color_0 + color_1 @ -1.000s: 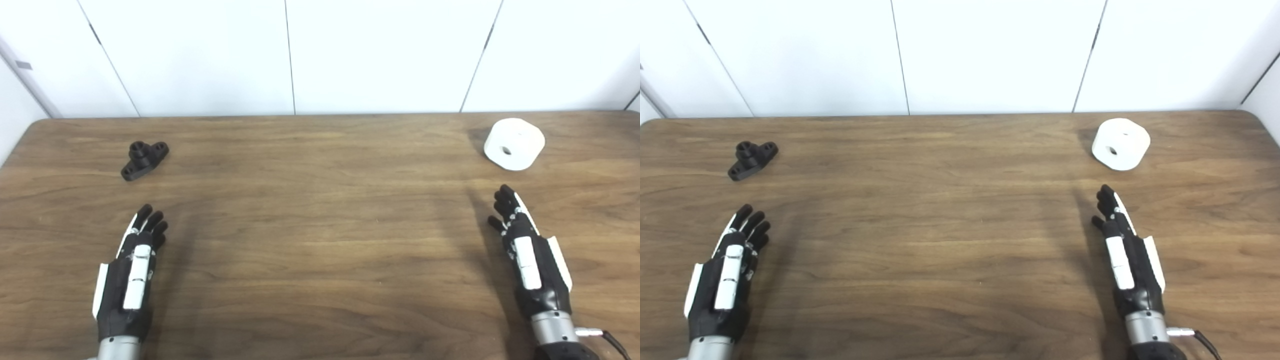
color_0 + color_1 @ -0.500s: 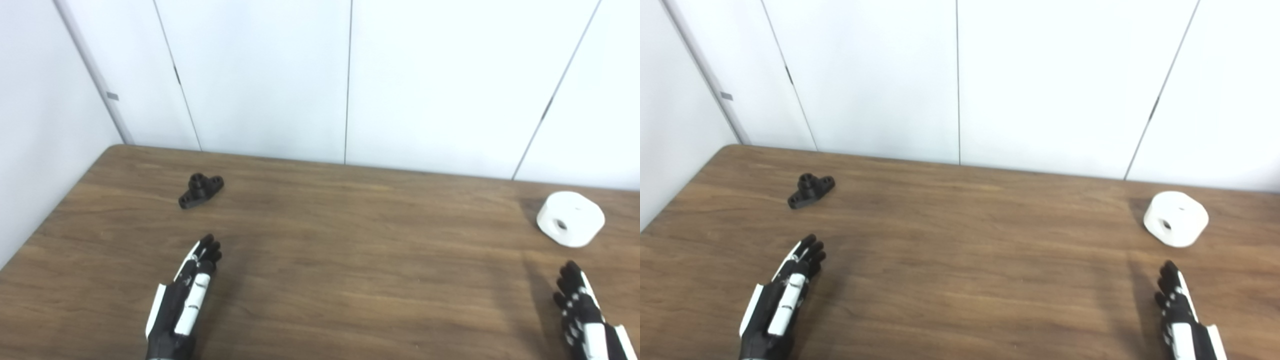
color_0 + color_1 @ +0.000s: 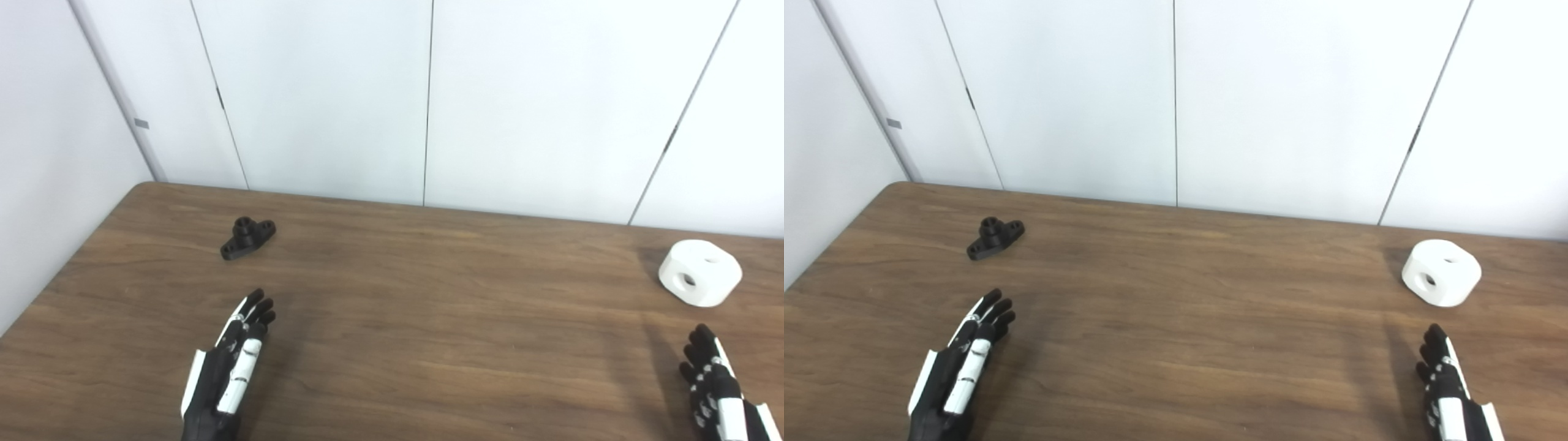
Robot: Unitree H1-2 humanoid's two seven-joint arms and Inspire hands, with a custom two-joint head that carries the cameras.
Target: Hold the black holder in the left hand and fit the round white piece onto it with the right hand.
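Note:
The black holder (image 3: 247, 237) lies on the wooden table (image 3: 429, 318) at the far left, its short round post pointing up. The round white piece (image 3: 700, 280) with a hole in its side sits at the far right. My left hand (image 3: 229, 372) is open and empty, fingers stretched forward, near the front edge and well short of the holder. My right hand (image 3: 718, 392) is open and empty at the bottom right, short of the white piece and partly cut off by the picture's edge.
White wall panels (image 3: 429, 98) stand behind the table's far edge, and a white wall runs along its left side. Bare wood lies between the two hands.
The camera has tilted up and turned left since a second ago, so the table sits lower in the picture. Both hands and both parts stay where they were.

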